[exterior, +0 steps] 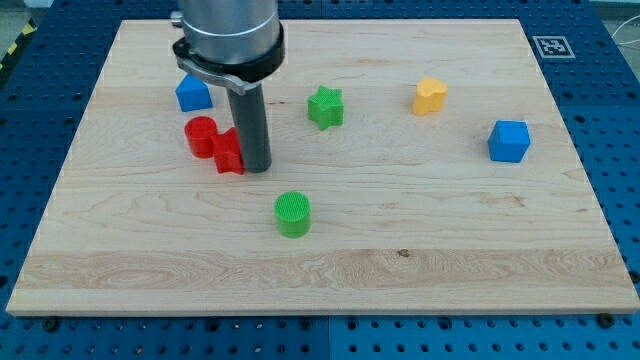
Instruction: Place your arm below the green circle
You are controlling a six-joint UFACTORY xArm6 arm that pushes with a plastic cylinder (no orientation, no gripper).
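The green circle is a short cylinder on the wooden board, a little left of the view's centre and towards the bottom. My tip is the lower end of the dark rod, up and to the left of the green circle, about one block's width away. The tip stands right against the right side of a red block of unclear shape.
A red cylinder touches the red block's left side. A blue block lies at the upper left, a green star at top centre, a yellow block to its right, a blue cube at the right.
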